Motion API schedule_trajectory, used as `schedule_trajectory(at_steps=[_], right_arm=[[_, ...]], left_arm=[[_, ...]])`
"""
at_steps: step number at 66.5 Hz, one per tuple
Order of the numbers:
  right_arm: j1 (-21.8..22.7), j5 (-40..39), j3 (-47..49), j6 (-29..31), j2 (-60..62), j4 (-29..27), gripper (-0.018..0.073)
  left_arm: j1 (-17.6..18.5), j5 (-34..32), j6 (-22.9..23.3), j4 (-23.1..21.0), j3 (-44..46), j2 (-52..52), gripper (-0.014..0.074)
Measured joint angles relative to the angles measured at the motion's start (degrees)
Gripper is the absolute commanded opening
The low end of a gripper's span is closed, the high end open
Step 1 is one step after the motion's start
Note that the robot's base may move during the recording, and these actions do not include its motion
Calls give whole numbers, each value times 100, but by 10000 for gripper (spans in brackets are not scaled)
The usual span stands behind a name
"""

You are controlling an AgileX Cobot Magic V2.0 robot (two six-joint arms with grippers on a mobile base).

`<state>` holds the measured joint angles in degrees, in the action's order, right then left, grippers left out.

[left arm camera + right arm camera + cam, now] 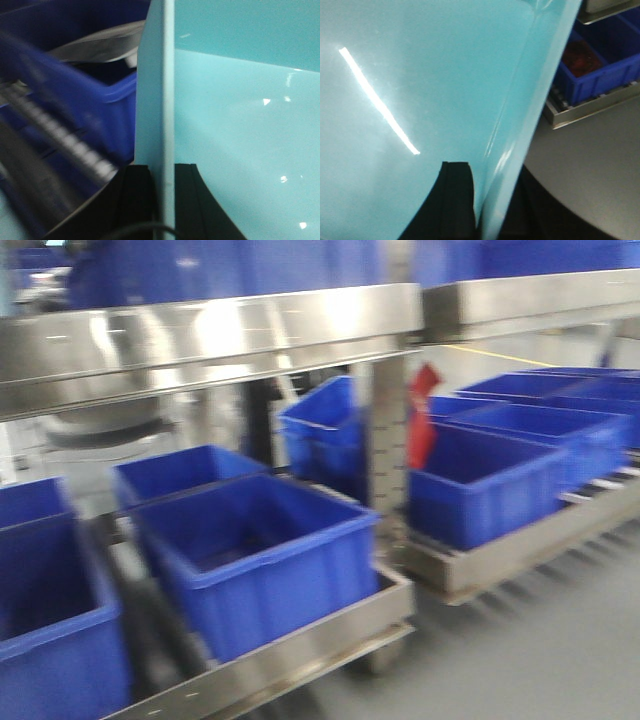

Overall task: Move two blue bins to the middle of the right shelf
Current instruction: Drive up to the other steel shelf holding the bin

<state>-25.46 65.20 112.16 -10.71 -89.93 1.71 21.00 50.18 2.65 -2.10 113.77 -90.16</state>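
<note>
A pale turquoise-blue bin fills both wrist views; the front view does not show it or the grippers. My left gripper (pixel 163 200) is shut on the bin's upright wall (pixel 159 100), one black finger (pixel 135 200) outside and the other inside, over the glossy interior (pixel 240 125). My right gripper (pixel 495 210) is shut on the opposite wall (pixel 530 110), with one finger (pixel 452 200) against the inner face (pixel 420 75). Dark blue bins stand on the left shelf (pixel 260 550) and on the right shelf's lower level (pixel 480 480).
Steel shelf decks (pixel 200 340) cross the top of the front view, with a post (pixel 388 440) and a red tag (pixel 423 420) between the two units. A dark blue bin (pixel 100 100) lies left of the held bin, another (pixel 595 65) right of it. Below is grey floor (pixel 590 165).
</note>
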Motion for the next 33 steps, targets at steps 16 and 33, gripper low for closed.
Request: schedule_trajectory(at_steps=[16, 33], right_arm=[[0, 0, 0, 0, 0, 0, -151], [0, 0, 0, 0, 0, 0, -151]], left_arm=[[0, 0, 0, 9, 0, 0, -111], [0, 0, 0, 9, 0, 0, -111]])
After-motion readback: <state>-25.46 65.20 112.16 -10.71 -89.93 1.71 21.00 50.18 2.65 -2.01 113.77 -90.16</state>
